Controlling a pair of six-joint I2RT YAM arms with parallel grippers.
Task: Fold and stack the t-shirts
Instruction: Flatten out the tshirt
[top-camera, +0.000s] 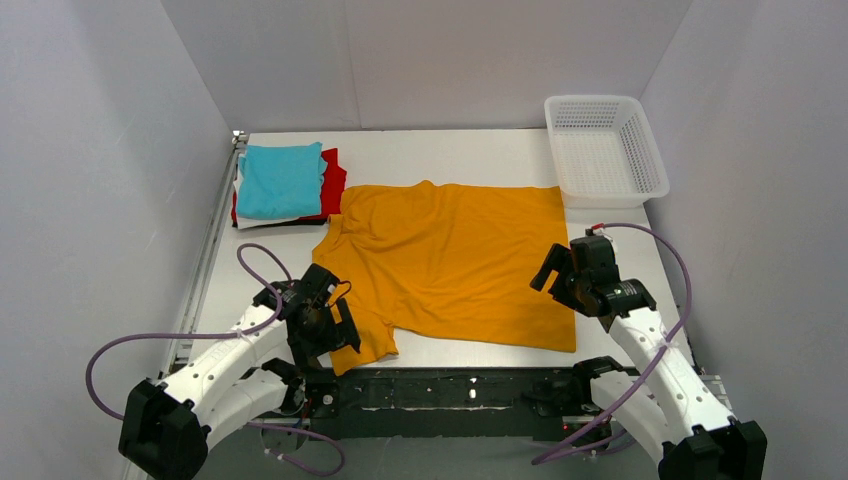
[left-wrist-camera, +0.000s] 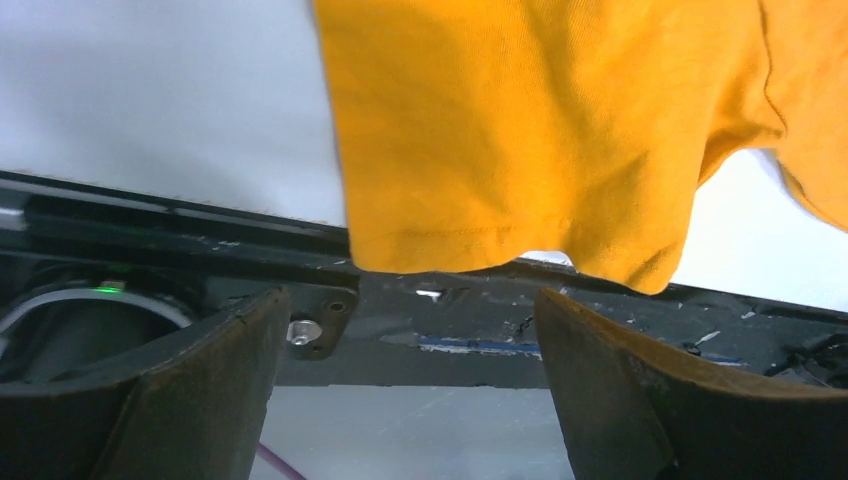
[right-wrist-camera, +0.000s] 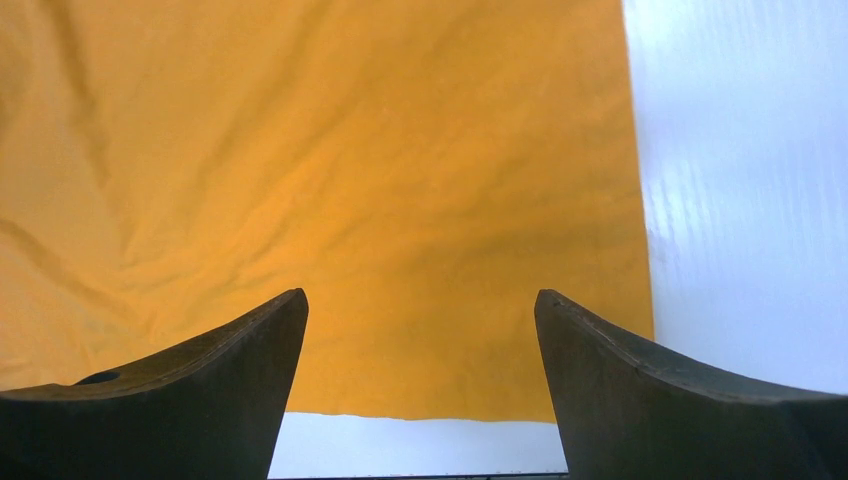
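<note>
1. Done, judging by the layout: a stack of folded shirts sits at the far left of the table (top-camera: 480, 150). The turquoise shirt (top-camera: 281, 180) is on top, the red shirt (top-camera: 335, 185) shows under it on the right, and a white shirt (top-camera: 241, 192) peeps out on the left.
2. Left to do: the orange shirt (top-camera: 450, 265) lies spread flat mid-table, collar to the left and hem to the right, rumpled near the collar. No fold shows in it yet. It needs folding and then moving onto the stack.
3. The left gripper (left-wrist-camera: 408, 298) has its fingers spread and holds nothing. It sits just near of the shirt's near sleeve, whose hem drapes over the black rail (left-wrist-camera: 480, 335) at the table's near edge.
4. The right gripper (right-wrist-camera: 420, 292) is likewise spread and empty, poised over the near right hem corner.
5. The basket (top-camera: 605, 150) stands far right, just beyond the hem's far corner.
6. Hard to tell:
   - The stack's lower layers are mostly covered, so their count is uncertain.
   - A dark strip along the stack's near edge may be a black shirt.
   - From above, the left arm covers part of the near sleeve.
</note>
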